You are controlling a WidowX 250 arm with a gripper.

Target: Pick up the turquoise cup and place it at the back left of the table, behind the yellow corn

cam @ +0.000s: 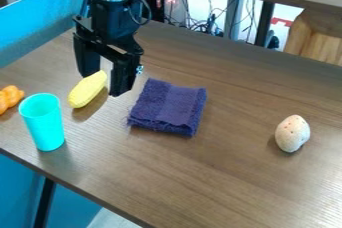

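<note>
Above, black gripper (102, 85), jaws parted; yellow oblong object (85, 91), on the table below the jaws, no contact, purple cloth (168, 107), beside the jaws

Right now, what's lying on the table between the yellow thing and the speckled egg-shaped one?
A folded purple cloth, nearer the yellow thing than the speckled egg-shaped one; the camera view shows it.

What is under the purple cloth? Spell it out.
The brown table shows around the purple cloth, but the patch directly beneath is covered, so anything there cannot be seen.
</note>
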